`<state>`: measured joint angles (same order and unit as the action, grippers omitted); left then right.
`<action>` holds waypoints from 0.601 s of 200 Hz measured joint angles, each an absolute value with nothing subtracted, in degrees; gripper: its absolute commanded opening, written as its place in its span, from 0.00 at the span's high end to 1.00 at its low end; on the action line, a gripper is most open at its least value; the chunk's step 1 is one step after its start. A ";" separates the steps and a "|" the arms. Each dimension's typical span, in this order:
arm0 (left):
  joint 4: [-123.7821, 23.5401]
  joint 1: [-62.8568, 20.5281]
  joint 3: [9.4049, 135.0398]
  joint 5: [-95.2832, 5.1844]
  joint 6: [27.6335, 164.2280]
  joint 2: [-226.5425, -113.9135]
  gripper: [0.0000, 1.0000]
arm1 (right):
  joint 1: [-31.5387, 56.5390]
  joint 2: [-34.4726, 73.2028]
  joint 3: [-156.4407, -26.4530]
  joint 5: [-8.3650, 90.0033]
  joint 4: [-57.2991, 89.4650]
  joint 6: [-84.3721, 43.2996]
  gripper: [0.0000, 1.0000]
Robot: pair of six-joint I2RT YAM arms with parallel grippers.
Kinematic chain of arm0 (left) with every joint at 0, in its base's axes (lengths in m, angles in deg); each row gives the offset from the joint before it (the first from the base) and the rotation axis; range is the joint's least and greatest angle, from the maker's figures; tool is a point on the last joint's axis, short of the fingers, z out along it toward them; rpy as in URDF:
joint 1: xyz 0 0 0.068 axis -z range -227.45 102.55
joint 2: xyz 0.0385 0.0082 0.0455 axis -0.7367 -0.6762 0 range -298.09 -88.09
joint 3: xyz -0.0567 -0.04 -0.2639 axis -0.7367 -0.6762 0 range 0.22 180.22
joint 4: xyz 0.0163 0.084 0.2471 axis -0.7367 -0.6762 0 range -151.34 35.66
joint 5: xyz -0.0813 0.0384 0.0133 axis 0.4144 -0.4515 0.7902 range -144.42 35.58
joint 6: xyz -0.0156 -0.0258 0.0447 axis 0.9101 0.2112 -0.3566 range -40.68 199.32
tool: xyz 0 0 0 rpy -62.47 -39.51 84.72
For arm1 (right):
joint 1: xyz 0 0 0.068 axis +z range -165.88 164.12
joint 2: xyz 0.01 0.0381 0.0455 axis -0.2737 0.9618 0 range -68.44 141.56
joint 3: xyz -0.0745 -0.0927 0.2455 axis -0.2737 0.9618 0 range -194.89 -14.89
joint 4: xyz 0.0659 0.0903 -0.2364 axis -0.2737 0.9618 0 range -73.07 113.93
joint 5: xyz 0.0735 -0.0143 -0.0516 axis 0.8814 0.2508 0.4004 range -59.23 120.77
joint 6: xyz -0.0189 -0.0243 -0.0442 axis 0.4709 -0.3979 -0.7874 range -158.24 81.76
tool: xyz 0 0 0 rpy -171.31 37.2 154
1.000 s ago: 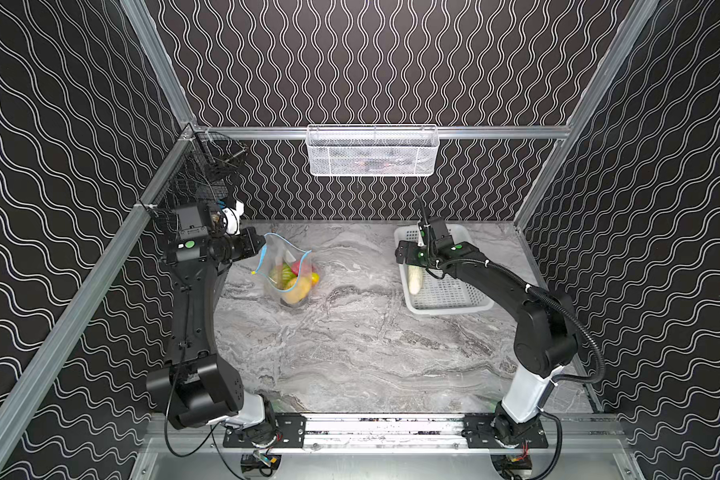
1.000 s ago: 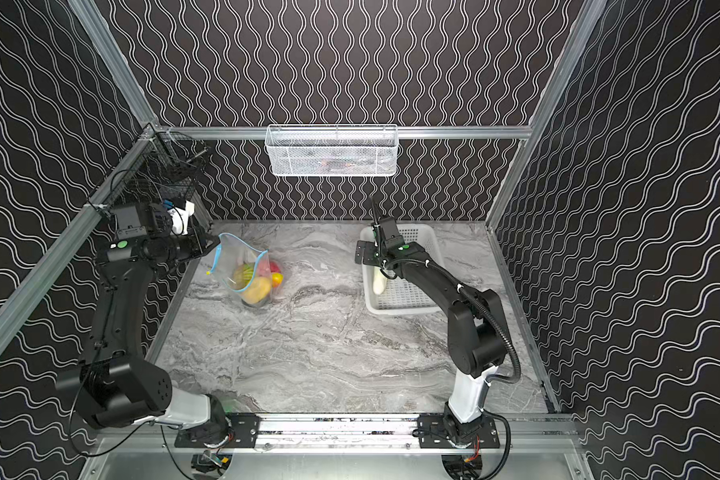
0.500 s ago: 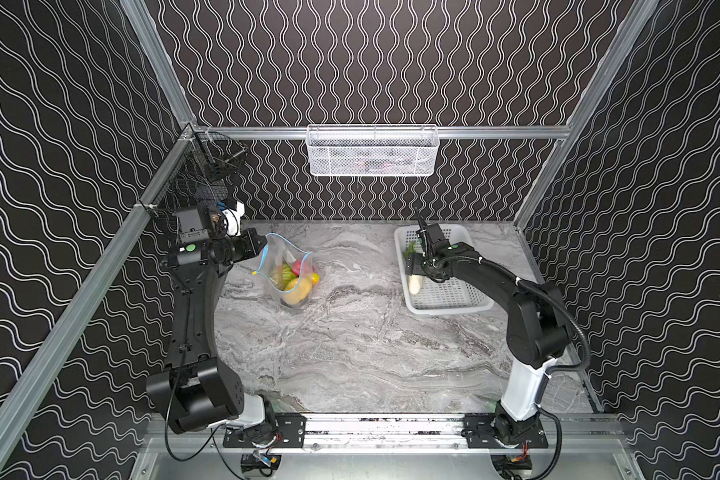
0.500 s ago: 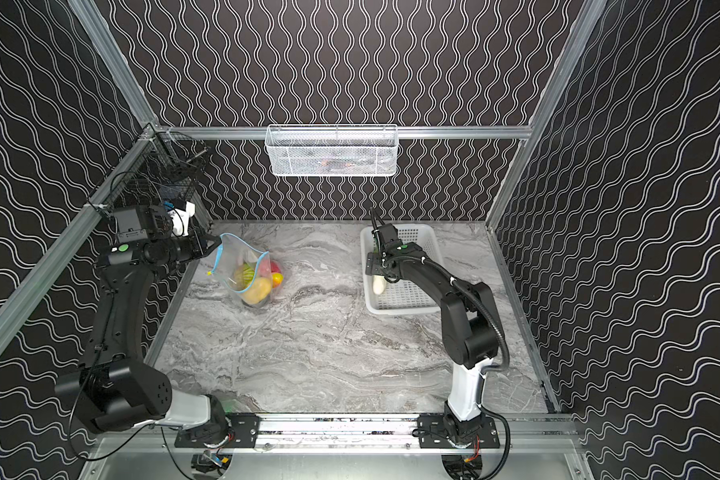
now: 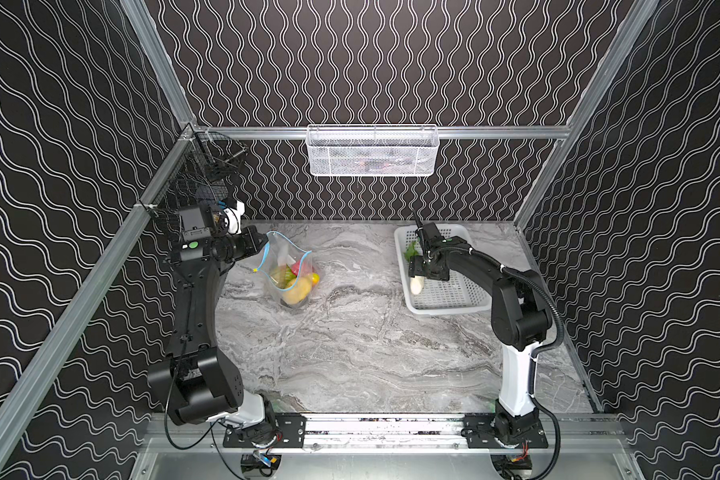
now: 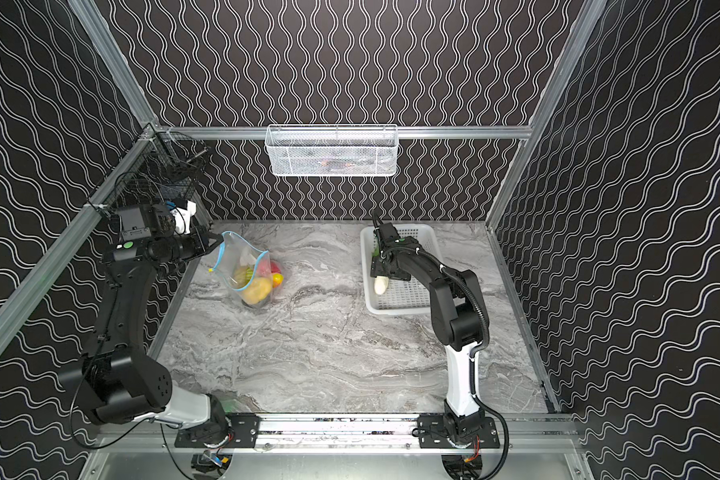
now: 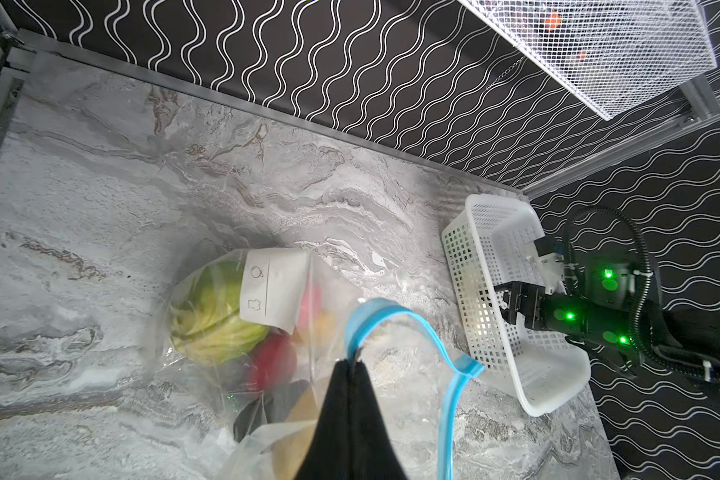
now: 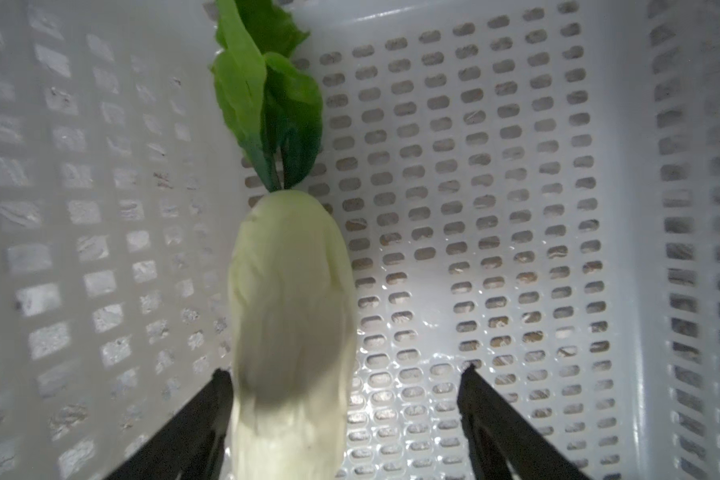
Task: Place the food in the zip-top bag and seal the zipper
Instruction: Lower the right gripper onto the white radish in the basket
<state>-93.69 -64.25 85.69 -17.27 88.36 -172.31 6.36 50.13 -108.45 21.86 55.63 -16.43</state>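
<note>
In a top view the right claw (image 5: 418, 274) has dropped over the white leafy toy radish (image 5: 416, 286) in the white perforated basket (image 5: 458, 296). Left wrist: the left claw (image 7: 352, 368) pinches the rim of the clear floppy plastic bag (image 7: 275, 286), mouth open. Right wrist: that claw stands spread astride the radish, so a grasp looks next

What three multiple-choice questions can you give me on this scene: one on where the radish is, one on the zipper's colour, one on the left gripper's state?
1. Where does the white radish lie?
A. on the marble table
B. in the white perforated basket
C. in the wall-mounted wire basket

2. What colour is the zipper?
A. red
B. light blue
C. green

3. What is the left gripper doing?
A. hanging open
B. holding the radish
C. shut on the zip-top bag at its rim

Answers: B, perforated floor lies under it; B, a blue strip rims the mouth; C, it pinches the rim.
</note>
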 measured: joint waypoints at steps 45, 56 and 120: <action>-93.34 -64.25 85.56 -17.69 88.36 -172.05 1.00 | 6.25 52.51 -109.68 24.26 56.44 -17.88 0.14; -93.21 -64.25 85.34 -17.78 88.36 -171.94 1.00 | 6.20 52.88 -109.74 24.22 56.85 -17.92 0.14; -93.08 -64.25 84.91 -18.21 88.34 -171.41 1.00 | 2.49 53.60 -111.84 22.06 58.82 -19.84 0.16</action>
<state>-93.08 -64.25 84.91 -18.21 88.34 -171.41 2.49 53.60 -111.84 22.06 58.82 -19.84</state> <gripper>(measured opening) 0.048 0.833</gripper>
